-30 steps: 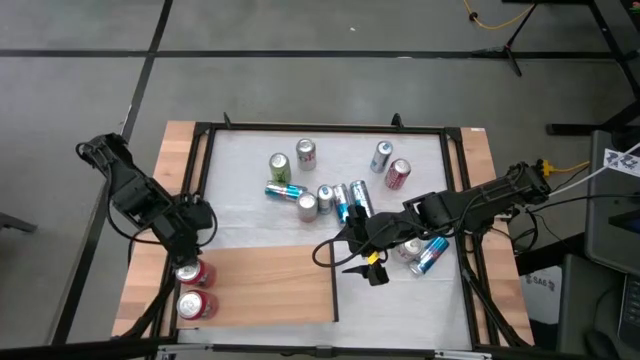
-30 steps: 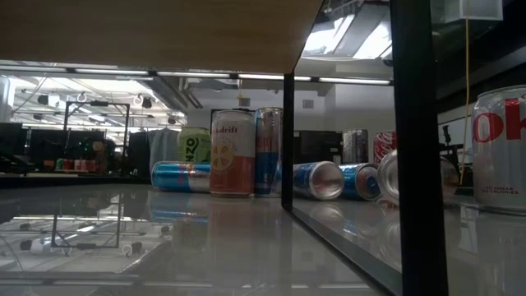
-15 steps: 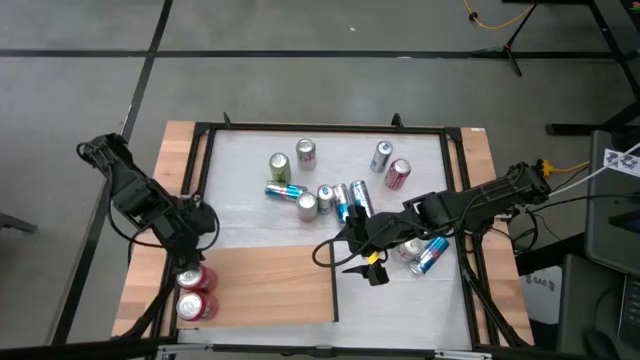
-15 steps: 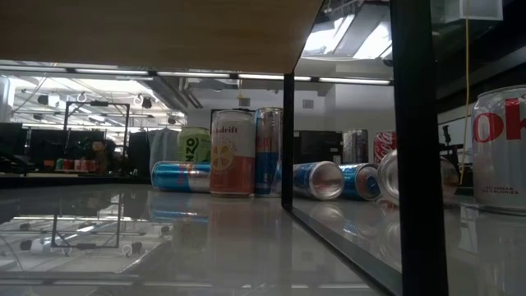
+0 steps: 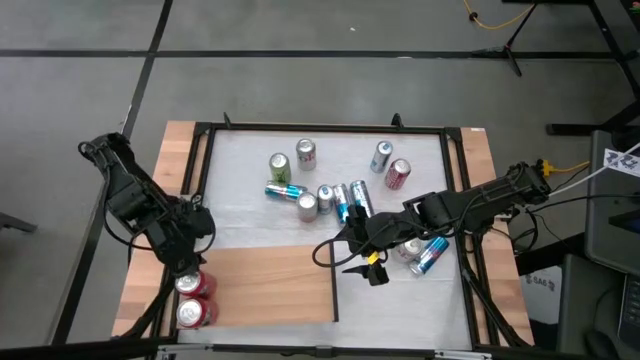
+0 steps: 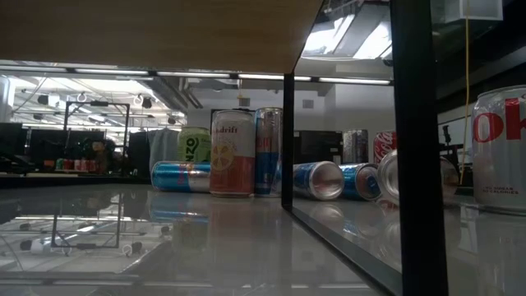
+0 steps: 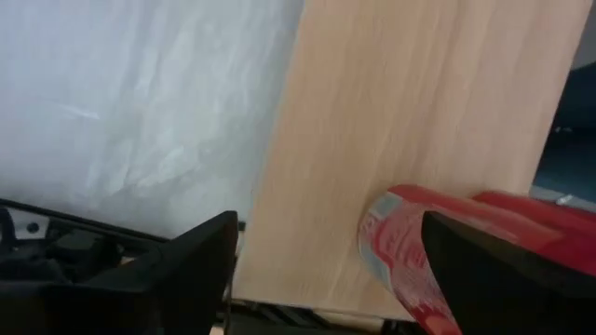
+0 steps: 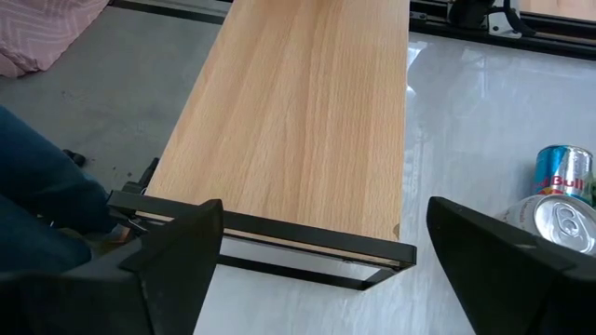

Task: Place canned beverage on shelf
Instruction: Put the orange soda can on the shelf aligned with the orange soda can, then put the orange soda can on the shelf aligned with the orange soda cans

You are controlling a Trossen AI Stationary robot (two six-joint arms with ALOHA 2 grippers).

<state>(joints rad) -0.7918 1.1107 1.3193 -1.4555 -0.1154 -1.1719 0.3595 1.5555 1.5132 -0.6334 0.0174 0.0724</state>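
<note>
The shelf (image 5: pixel 270 285) is a light wood panel at the table's near left. Two red cans (image 5: pixel 193 287) (image 5: pixel 193 313) stand on its left end. My left gripper (image 5: pixel 183 262) hangs over that end, pointing steeply down and open. In the left wrist view its fingers frame bare shelf wood (image 7: pixel 419 93), and the nearer red can (image 7: pixel 400 242) shows beside one finger. My right gripper (image 5: pixel 368 268) waits open above the white table, just right of the shelf (image 8: pixel 298 121), with nothing between its fingers. My left gripper has nothing between its fingers. One finger (image 7: pixel 503 279) stands in front of the red can's side (image 7: pixel 396 256) and hides where they would meet, so I cannot tell whether it touches the can.
Several cans stand or lie on the white table's middle and far part (image 5: pixel 330 195). Two more (image 5: pixel 428 255) lie under my right arm. A black frame post (image 6: pixel 411 148) and bar (image 5: pixel 335 290) bound the shelf's right edge. Blue clothing of a person (image 8: pixel 37 186) shows beyond the table.
My left gripper has drifted a little toward the table's near left corner over the shelf's left end, turning slightly. The two red cans now stand a little closer to the near edge than a second ago. My right arm has kept still.
</note>
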